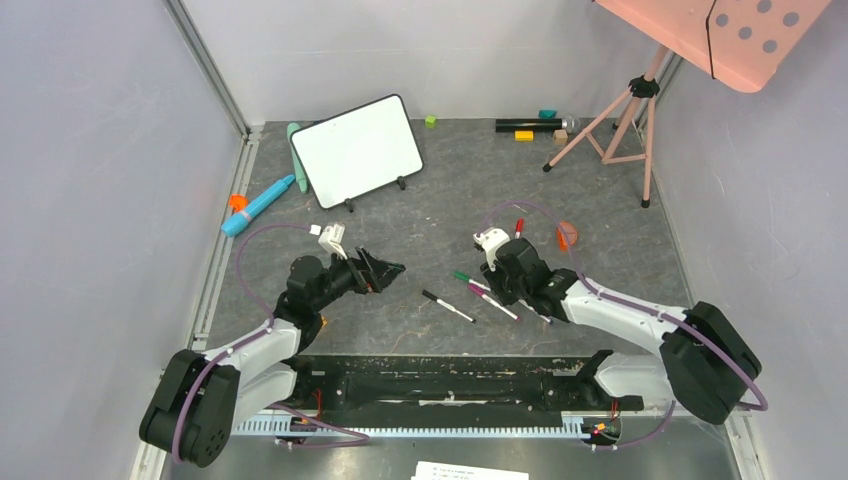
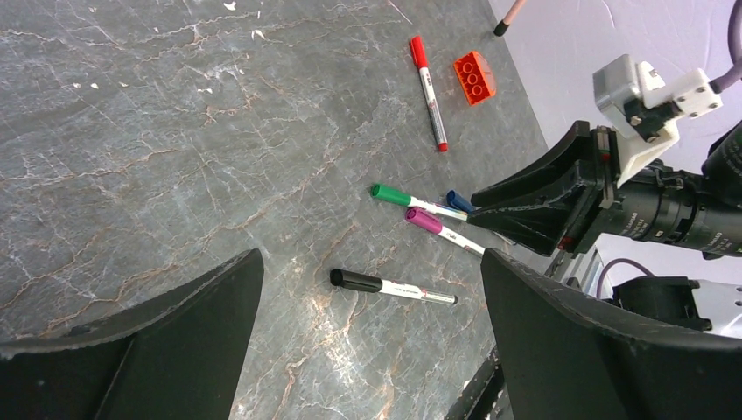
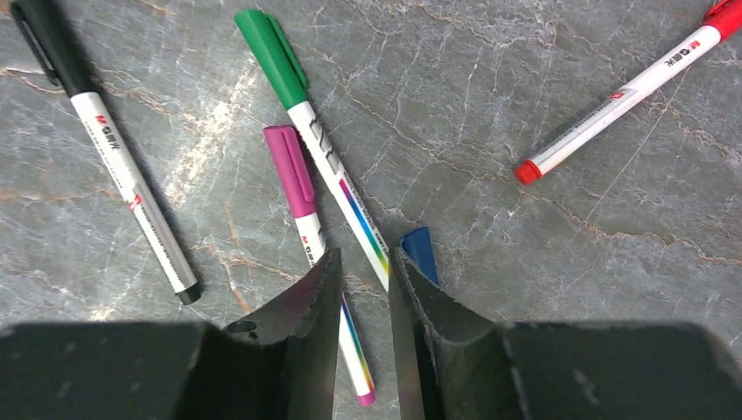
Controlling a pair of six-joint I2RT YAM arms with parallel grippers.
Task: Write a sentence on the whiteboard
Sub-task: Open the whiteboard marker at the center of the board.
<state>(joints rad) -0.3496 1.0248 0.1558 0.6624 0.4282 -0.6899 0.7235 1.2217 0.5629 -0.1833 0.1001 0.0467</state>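
In the right wrist view, the black marker (image 3: 114,166) loses its cap tip off the eleven o'clock corner, and the red marker (image 3: 612,96) runs out at one o'clock. The blue cap (image 3: 418,249) is half covered by one finger of the right gripper (image 3: 363,262), and the pink marker (image 3: 293,175) passes under the other. We cannot tell whether those jaws pinch anything. From above, the paper (image 1: 470,470) at six o'clock is cut off, its print too small to read. The pink dotted panel (image 1: 730,30) leaves the frame at one o'clock.
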